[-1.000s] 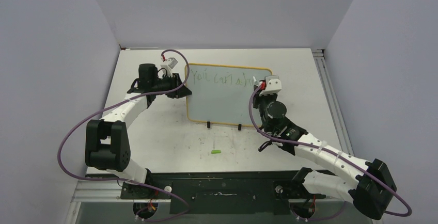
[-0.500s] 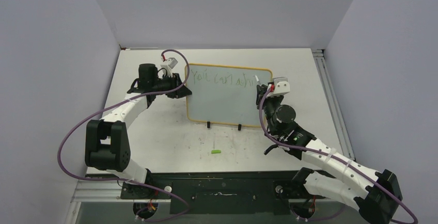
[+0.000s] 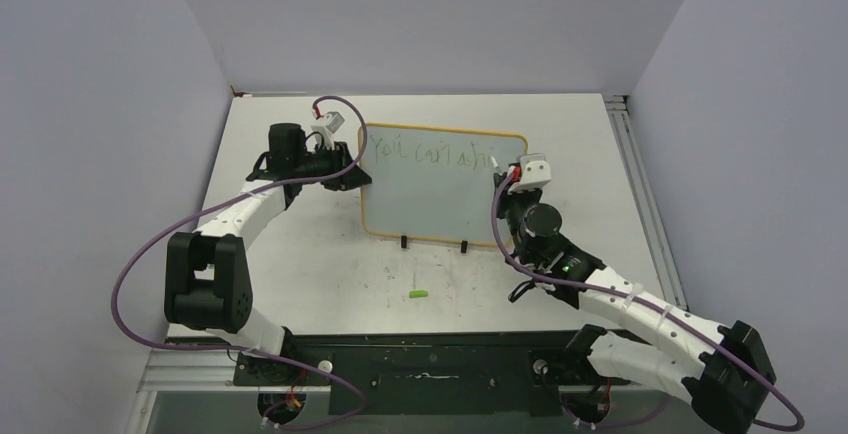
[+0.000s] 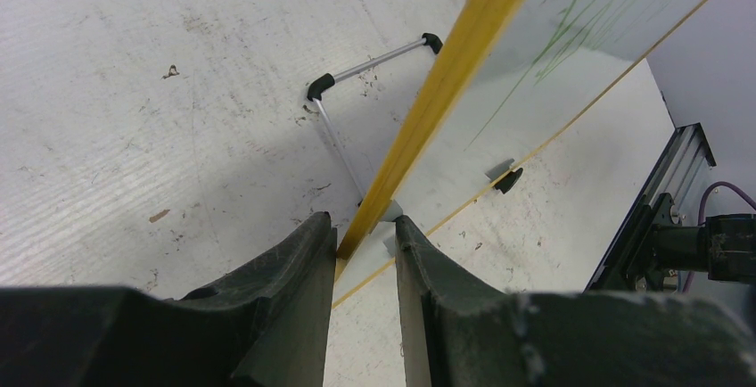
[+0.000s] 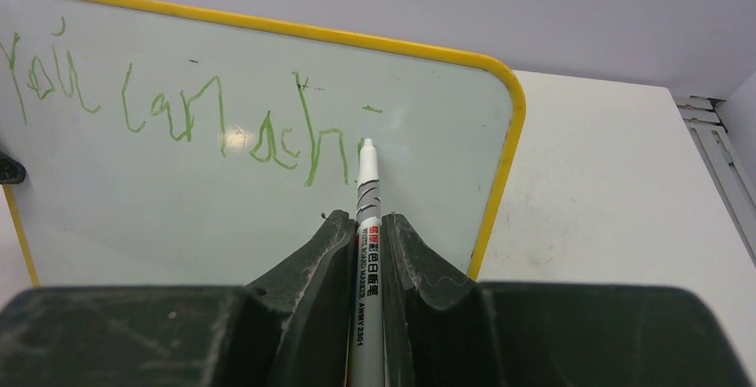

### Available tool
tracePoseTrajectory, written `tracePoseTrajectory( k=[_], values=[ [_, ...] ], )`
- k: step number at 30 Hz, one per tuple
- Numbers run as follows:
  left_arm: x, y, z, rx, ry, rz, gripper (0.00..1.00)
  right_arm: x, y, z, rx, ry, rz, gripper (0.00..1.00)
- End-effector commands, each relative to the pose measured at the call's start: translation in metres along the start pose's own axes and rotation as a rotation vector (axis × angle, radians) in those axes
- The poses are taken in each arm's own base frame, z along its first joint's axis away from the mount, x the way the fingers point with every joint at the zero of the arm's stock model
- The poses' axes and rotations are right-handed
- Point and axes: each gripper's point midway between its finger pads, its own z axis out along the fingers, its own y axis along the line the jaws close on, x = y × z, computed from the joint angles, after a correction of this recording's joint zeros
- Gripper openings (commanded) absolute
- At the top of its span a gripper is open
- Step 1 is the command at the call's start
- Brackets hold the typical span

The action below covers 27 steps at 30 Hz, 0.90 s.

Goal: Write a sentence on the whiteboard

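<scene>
The whiteboard stands tilted on the table, yellow-framed. The sentence in green runs along its top and reads about "You can achi" in the right wrist view. My left gripper is shut on the whiteboard's left frame edge, one finger on each side. My right gripper is shut on a white marker pen, held between its fingers. The pen's tip is at the board, just right of the last green stroke.
A small green pen cap lies on the table in front of the board. Two black clip feet sit under the board's near edge. A metal wire stand props the board from behind. Grey walls enclose the table.
My right gripper went right along the top line with the pen, then came back a little left. The green writing has gained a stroke. The left arm has not moved.
</scene>
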Motion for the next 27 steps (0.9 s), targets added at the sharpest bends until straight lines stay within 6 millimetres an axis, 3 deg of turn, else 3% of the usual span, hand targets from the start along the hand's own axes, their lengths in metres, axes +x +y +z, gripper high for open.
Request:
tracePoseTrajectory(
  k=[1, 15, 27],
  values=[
    [-0.023, -0.015, -0.005, 0.017, -0.046, 0.070, 0.28, -0.003, -0.003, 0.005, 0.024, -0.022, 0.011, 0.05],
    [-0.022, -0.014, -0.005, 0.014, -0.045, 0.070, 0.28, 0.012, -0.018, -0.001, 0.090, 0.017, 0.018, 0.05],
    [-0.023, -0.016, -0.005, 0.016, -0.047, 0.073, 0.28, -0.008, -0.015, 0.006, 0.086, -0.026, 0.000, 0.05]
  ],
)
